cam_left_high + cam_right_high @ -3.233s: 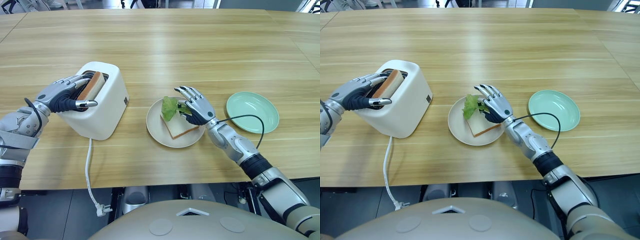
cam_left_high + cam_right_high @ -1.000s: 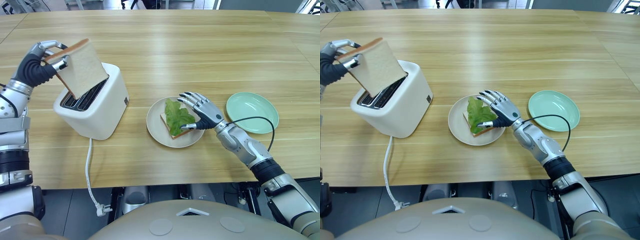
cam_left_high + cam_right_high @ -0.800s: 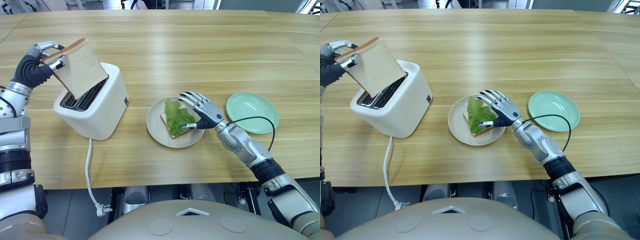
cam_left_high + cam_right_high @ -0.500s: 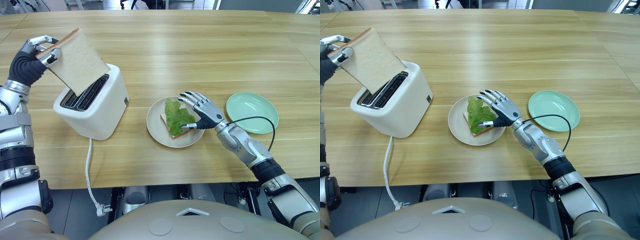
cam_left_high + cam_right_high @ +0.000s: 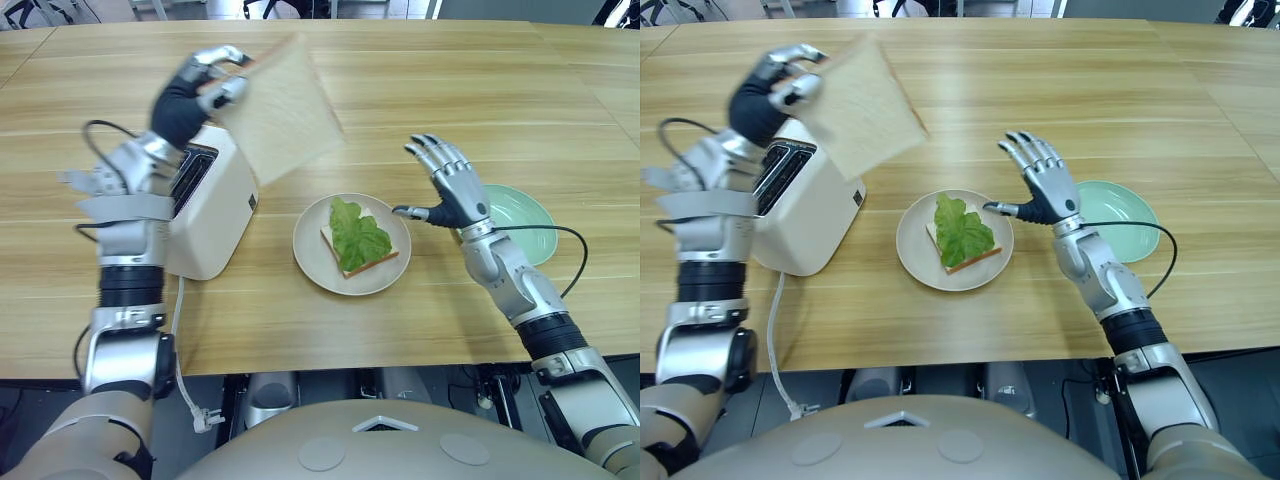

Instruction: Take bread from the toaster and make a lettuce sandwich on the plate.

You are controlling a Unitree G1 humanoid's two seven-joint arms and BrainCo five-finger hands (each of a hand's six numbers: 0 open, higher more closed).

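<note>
My left hand is shut on a slice of bread, holding it tilted in the air above the right side of the white toaster. A beige plate sits at the table's middle. On it lies another bread slice with a green lettuce leaf on top. My right hand is raised to the right of the plate, fingers spread, holding nothing.
A light green plate sits behind my right hand, with a black cable crossing it. The toaster's white cord hangs over the table's front edge.
My left hand has carried the bread slice from above the toaster's left side to the right, toward the plate. My right hand has lifted off the lettuce and drawn back to the right.
</note>
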